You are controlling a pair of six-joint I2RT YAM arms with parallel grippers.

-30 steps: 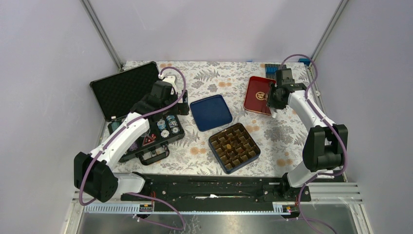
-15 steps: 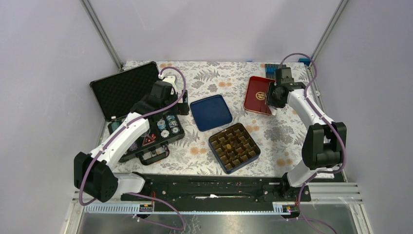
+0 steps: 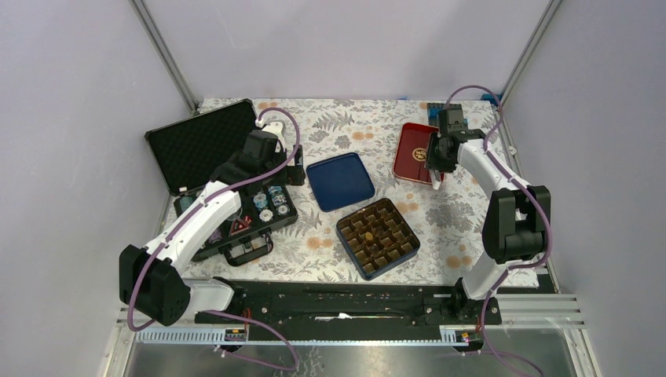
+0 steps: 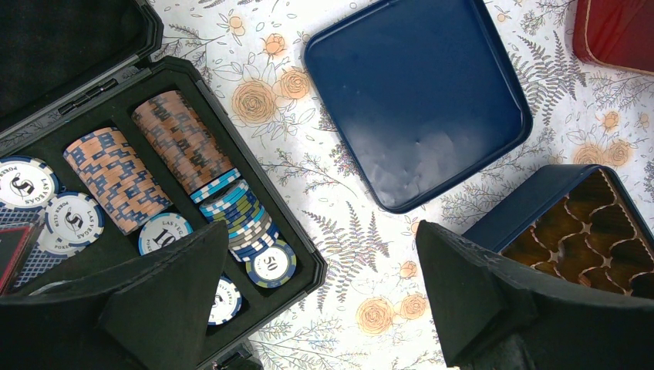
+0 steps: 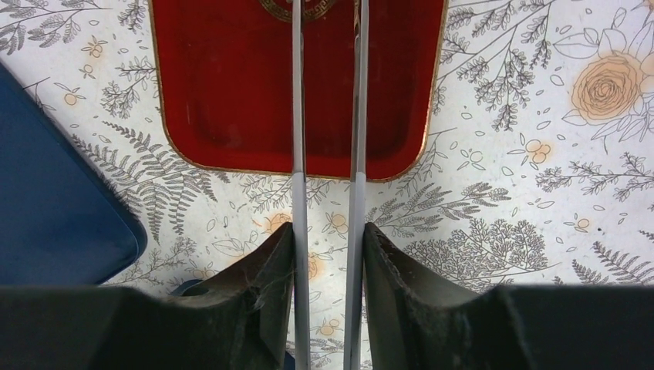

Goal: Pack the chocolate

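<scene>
At your far left the open black case [image 3: 206, 157] lies on the flowered table [image 3: 345, 126], with rows of poker chips [image 4: 181, 139] in its tray. Your left gripper [image 4: 316, 247] hangs over the case's right edge, jaws spread wide with nothing between them. Just right of the case is the blue lid [image 3: 339, 181], lying flat. Nearer to you sits the blue box [image 3: 353, 253] with the brown grid insert [image 3: 385, 232] inside it. The chocolate you cannot pick out for sure: the cells look dark, and a small brownish lump [image 3: 367, 235] sits in one cell left of the insert's middle, too small to name. Farther right and toward the back is the red tray [image 5: 231, 92]. Your right gripper [image 5: 328, 239] is there, its fingers pressed against a pair of thin grey tongs [image 5: 299, 116]. The tongs' two arms reach out over the tray's near edge; you cannot tell whether the tips touch it.
</scene>
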